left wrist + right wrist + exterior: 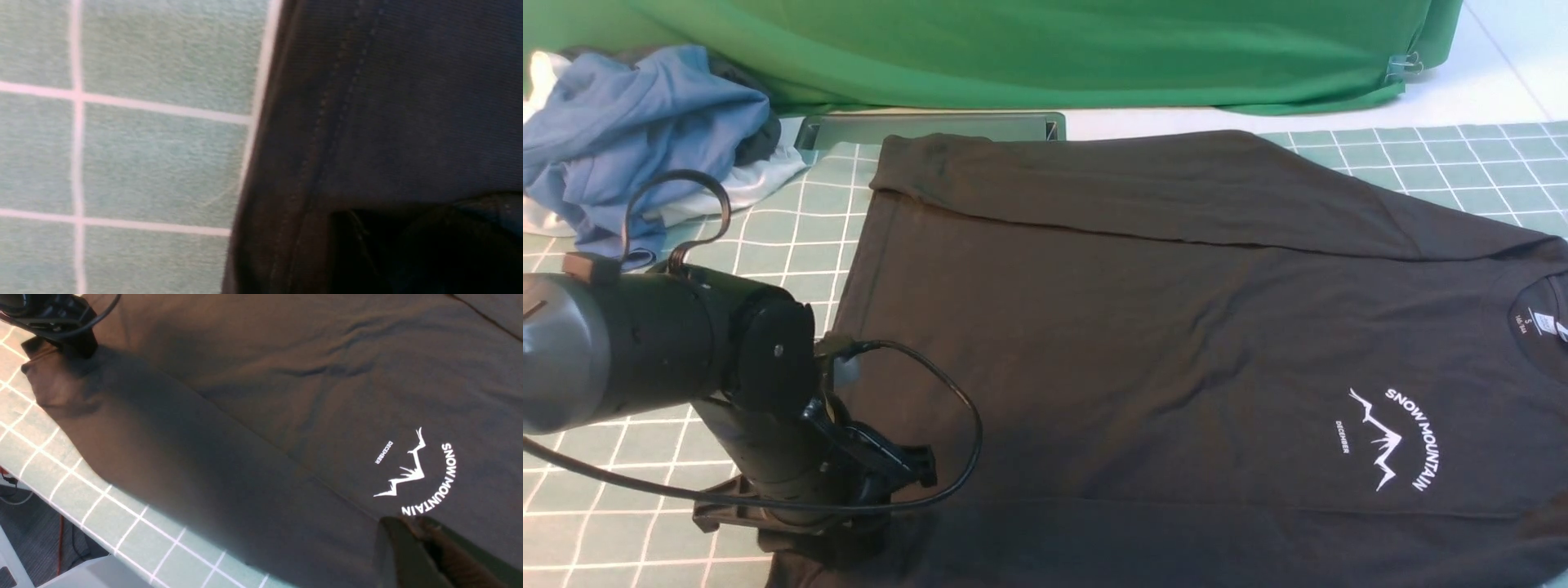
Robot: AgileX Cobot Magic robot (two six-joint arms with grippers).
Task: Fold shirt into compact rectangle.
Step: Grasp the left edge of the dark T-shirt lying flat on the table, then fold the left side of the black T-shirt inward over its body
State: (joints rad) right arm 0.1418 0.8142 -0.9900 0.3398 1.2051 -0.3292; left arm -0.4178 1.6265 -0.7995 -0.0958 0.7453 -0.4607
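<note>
The black shirt lies spread flat on the green gridded mat, with its collar at the right. Its white "SNOW MOUNTAIN" print faces up and a white neck label shows. One sleeve is folded across the far side. My left gripper is low at the near corner of the hem. Its jaws are too dark to read. In the right wrist view my right gripper hovers beside the print, jaws close together with nothing between them. The right arm is outside the front view.
A heap of blue and white garments lies at the far left. A big green cloth hangs along the back. A flat dark-green tray sits behind the shirt. The mat's near edge drops to floor and cables.
</note>
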